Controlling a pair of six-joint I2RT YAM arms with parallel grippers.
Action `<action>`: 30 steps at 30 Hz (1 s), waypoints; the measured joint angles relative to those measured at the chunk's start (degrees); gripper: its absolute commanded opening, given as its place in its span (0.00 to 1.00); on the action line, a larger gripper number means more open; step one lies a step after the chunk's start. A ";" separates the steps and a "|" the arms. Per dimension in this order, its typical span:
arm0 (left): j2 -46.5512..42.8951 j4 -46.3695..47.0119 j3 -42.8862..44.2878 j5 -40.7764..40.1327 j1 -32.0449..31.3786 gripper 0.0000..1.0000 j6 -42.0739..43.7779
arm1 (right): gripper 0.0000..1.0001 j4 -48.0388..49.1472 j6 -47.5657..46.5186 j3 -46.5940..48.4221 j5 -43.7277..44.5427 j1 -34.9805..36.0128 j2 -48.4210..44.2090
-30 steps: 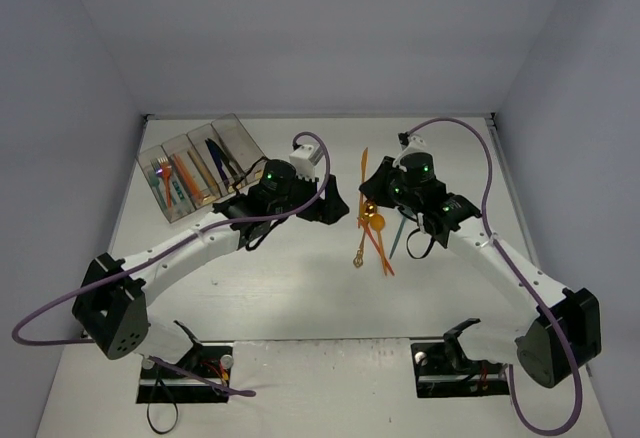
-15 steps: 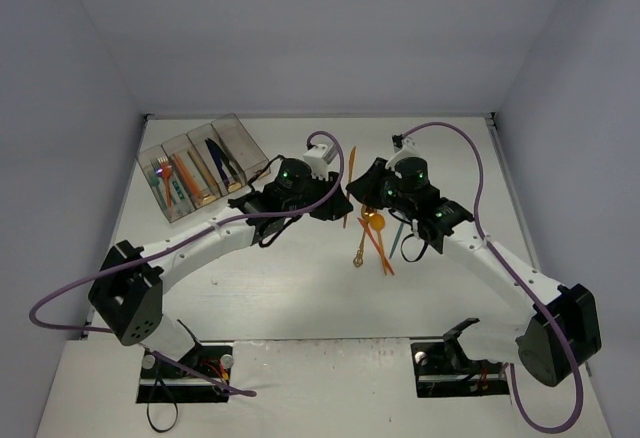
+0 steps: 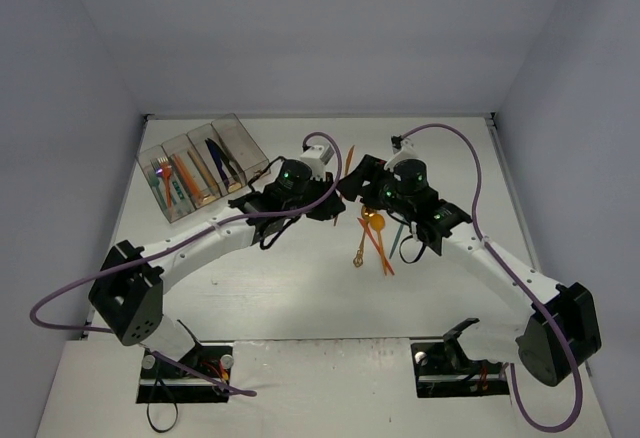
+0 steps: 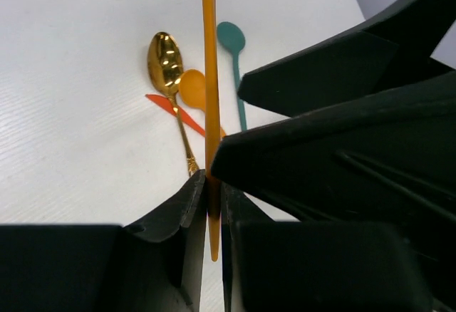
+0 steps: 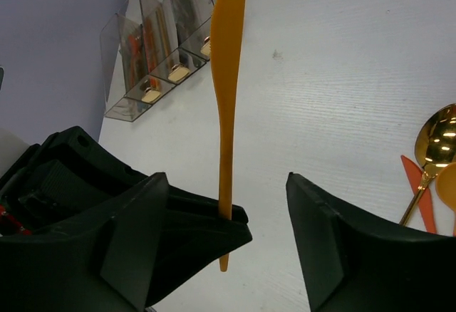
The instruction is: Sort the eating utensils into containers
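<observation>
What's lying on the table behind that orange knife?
Gold spoon, orange spoon, teal spoon and a red-orange utensil. The knife hides the orange spoon's handle; the right end effector covers the teal handle's end.

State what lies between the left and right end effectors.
The orange knife: left end effector shut on its lower end, right end effector open around it, per the right wrist view.

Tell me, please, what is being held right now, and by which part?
The left gripper pinches the orange knife near the end of its handle; the right gripper is open, holding nothing.
</observation>
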 measured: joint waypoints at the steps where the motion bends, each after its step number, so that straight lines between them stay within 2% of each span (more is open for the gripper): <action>1: -0.16 -0.61 -0.01 -0.70 0.16 0.00 0.04 | 0.74 -0.01 -0.29 0.00 0.04 -0.04 0.00; 4: -1.21 -3.04 -0.40 -2.62 2.06 0.00 -0.09 | 0.87 -0.47 -1.93 0.00 0.56 -0.82 0.00; 7: -3.20 -5.30 -1.65 -3.97 7.28 0.00 -0.50 | 0.99 -2.56 -4.28 0.00 1.49 -3.15 -0.02; 12: -4.72 -10.05 -1.88 -7.14 19.45 0.00 -0.64 | 1.00 -7.95 -9.11 0.00 3.39 -10.55 -0.91; 16: -2.97 -15.49 0.35 -9.70 28.15 0.00 -0.50 | 1.00 -11.83 -13.12 -0.14 5.47 -12.21 -2.99; 21: 6.45 -19.58 10.63 -11.45 36.52 0.00 -0.31 | 1.00 -14.24 -15.45 -1.13 5.78 -12.01 -5.18; 26: 17.96 -22.68 21.56 -13.22 40.76 0.00 0.26 | 1.00 -15.84 -16.59 -1.92 5.75 -12.01 -5.27; 27: 20.57 -23.53 24.28 -13.43 41.09 0.01 0.39 | 1.00 -16.13 -16.85 -1.96 5.73 -12.01 -5.27; 30: 26.22 -24.81 29.77 -13.96 41.36 0.17 0.56 | 1.00 -16.86 -17.59 -1.97 5.69 -12.01 -5.27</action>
